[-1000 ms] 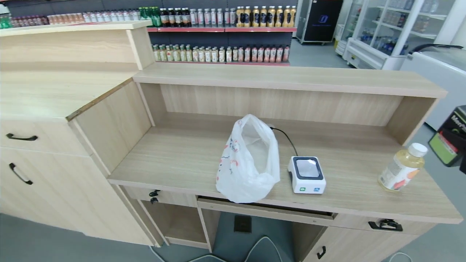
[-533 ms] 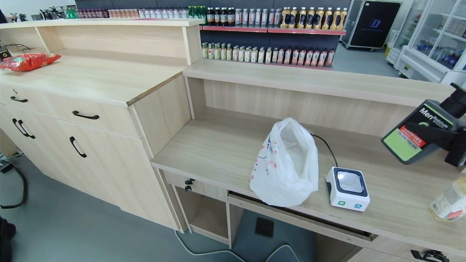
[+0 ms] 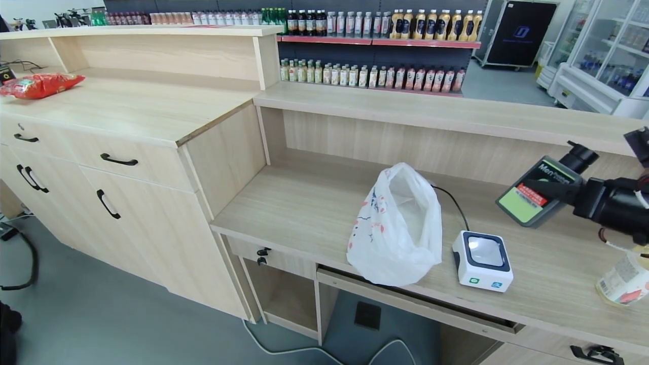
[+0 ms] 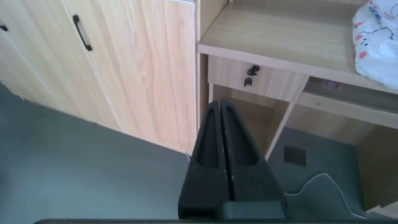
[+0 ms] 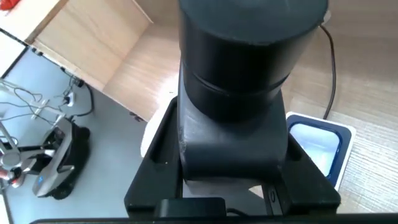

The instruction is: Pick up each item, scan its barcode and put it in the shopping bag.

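The black bottle (image 3: pixel 522 204) hangs in the air over the counter (image 3: pixel 314 208), clamped between the fingers of the right gripper (image 3: pixel 555 188). In the head view it sits at about 2 o'clock from the scanner (image 3: pixel 481 258) and apart from it. It is tilted, with its black cap towards 1 o'clock and its green and red label turned up to the camera. In the right wrist view the bottle stands cap-first towards the lens, a finger pressed on each side of it, with the scanner's pale window on the counter below.

The scanner lies flat on the counter, its window facing up. Its dark cable (image 3: pixel 451 200) runs off towards 11 o'clock, behind the bag (image 3: pixel 395 228). The white bag stands just beside the scanner at 9 o'clock, near the counter's front edge, with its mouth open upwards. A juice bottle (image 3: pixel 626 279) stands on the counter at 3 o'clock from the scanner, well apart from it and cut off by the edge of the view.

The left gripper (image 4: pixel 220 111) has its fingers pressed together, holding nothing. It hangs over the grey floor in front of the cabinet doors.

A red packet (image 3: pixel 40 83) lies on the higher side counter, far off at 10 o'clock from the bag.
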`<state>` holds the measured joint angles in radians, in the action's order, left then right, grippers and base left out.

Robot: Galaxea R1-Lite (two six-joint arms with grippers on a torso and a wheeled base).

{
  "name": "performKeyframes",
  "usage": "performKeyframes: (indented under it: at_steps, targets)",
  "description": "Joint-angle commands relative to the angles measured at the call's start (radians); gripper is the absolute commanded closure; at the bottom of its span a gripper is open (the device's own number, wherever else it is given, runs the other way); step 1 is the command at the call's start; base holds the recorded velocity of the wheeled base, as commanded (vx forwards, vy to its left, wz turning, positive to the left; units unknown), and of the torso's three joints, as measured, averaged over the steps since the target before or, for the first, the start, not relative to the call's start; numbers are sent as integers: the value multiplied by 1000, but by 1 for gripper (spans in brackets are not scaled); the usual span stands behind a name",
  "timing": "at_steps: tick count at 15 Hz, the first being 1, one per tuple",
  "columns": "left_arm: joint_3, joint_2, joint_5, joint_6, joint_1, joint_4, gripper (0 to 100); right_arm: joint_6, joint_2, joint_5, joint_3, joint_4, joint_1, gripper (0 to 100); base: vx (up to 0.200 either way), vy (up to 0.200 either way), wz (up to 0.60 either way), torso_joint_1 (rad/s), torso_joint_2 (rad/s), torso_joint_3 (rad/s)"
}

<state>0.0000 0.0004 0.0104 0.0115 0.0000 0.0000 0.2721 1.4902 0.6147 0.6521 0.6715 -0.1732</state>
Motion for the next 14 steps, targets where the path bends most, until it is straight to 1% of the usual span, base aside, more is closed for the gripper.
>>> performKeyframes:
  at_steps: [1, 5, 8, 14]
  targets:
    - [0, 0, 0, -1, 0, 0, 100, -1, 168, 2, 20, 45, -5, 100, 0, 0, 0, 0, 0, 0]
    - [0, 0, 0, 1, 0, 0, 100, -10, 291, -15, 50, 54, -17, 100, 0, 0, 0, 0, 0, 0]
    - [0, 0, 0, -1, 0, 0, 100, -47, 335, -98, 57, 66, -17, 100, 0, 0, 0, 0, 0, 0]
    - [0, 0, 0, -1, 0, 0, 100, -44, 352, -102, 52, 80, -12, 100, 0, 0, 0, 0, 0, 0]
